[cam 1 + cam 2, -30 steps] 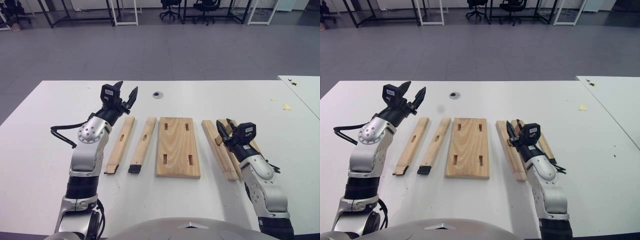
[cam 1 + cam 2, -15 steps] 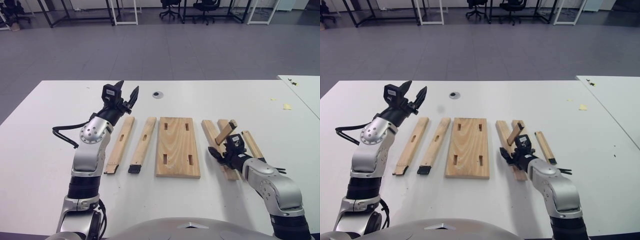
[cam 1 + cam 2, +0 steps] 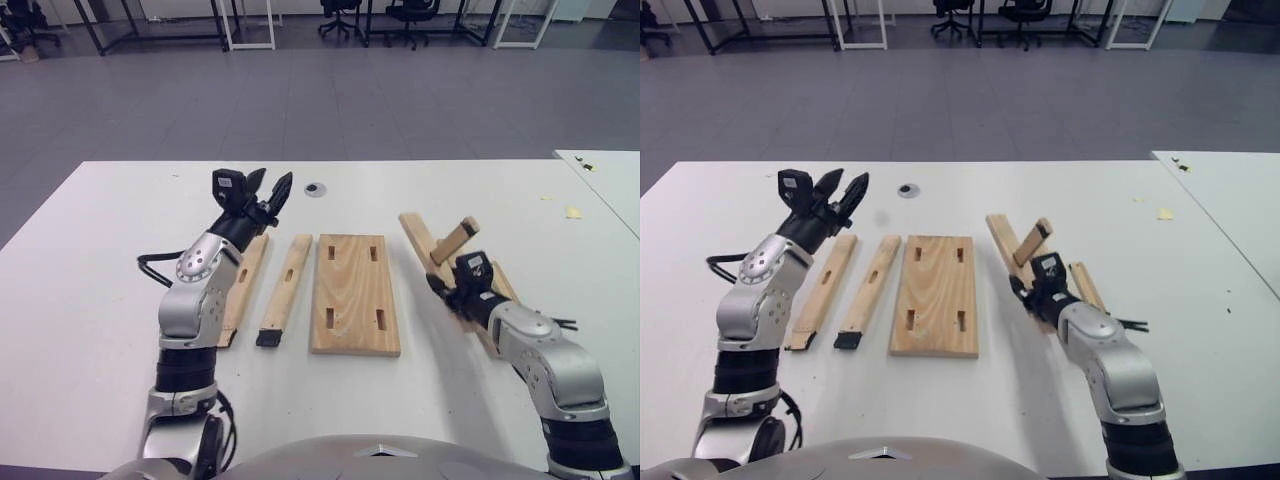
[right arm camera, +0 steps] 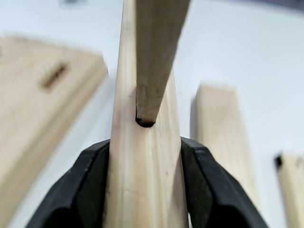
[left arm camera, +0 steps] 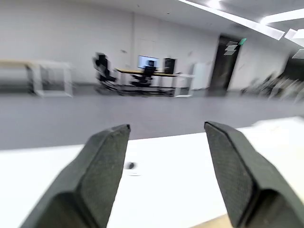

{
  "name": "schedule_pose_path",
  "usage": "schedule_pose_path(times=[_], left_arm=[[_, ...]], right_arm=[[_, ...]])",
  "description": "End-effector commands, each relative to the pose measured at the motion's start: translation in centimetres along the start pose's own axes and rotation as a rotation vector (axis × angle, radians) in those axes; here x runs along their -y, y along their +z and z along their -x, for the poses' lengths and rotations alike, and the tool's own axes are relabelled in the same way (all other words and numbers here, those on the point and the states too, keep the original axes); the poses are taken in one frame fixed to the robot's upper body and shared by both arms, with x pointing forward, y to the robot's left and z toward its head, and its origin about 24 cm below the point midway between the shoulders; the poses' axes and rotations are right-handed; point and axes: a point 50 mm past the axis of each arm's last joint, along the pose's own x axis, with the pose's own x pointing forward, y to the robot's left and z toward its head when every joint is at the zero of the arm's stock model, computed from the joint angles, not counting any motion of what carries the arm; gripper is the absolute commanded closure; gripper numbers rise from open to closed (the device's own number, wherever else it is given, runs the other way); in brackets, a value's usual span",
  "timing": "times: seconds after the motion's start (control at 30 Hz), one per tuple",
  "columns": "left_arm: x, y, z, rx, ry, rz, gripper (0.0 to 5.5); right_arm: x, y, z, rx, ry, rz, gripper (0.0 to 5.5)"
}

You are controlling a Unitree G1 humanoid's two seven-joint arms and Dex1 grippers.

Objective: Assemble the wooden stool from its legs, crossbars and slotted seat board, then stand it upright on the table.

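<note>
One leg (image 3: 418,240) clamped, right gripper (image 3: 447,291), above table (image 3: 90,260)

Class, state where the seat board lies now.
In the eye views the seat board lies flat, with a loose leg on its left and the right gripper with its held leg on its right.

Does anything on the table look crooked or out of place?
One leg is askew, angled against the straight-lying seat board, a short crossbar sticking up from its slot. The right gripper is clamped on it. Nothing looks damaged.
</note>
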Motion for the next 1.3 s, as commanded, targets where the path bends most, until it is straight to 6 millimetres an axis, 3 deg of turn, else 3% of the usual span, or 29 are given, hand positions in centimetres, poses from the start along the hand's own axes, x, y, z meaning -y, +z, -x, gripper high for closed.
schedule_pose_path(times=[0.03, 0.2, 0.37, 0.73, 0.97, 1.1, 1.23, 1.3], left_arm=[[2.6, -1.8, -1.2, -0.055, -0.140, 0.567, 2.62], [4.6, -1.3, -2.2, -0.115, -0.213, 0.692, 2.62], [4.3, -0.6, -2.2, -0.078, -0.194, 0.705, 2.62], [4.9, 0.5, -1.4, -0.034, -0.252, 0.713, 4.37], [4.8, -0.1, -0.7, -0.095, -0.226, 0.673, 4.48], [2.5, 1.7, 0.0, -0.012, -0.098, 0.592, 4.48], [0.6, 3.4, 2.0, 0.021, 0.076, 0.449, 4.48], [0.7, 4.3, 3.6, 0.010, 0.173, 0.323, 4.48]], right_arm=[[-2.4, 5.7, 0.0, 0.238, 0.186, 0.170, 3.42], [-5.1, 8.2, 0.3, 0.350, 0.337, 0.292, 3.42], [-6.0, 8.3, 0.7, 0.369, 0.419, 0.314, 3.42], [-6.4, 8.0, 0.9, 0.367, 0.461, 0.357, 3.42], [-6.5, 8.2, 0.9, 0.380, 0.475, 0.369, 3.43], [-5.7, 7.4, 0.5, 0.346, 0.438, 0.355, 2.59], [-4.2, 4.4, 1.5, 0.190, 0.481, 0.383, 1.80], [-3.4, 2.7, 2.9, 0.093, 0.557, 0.408, 1.77]])
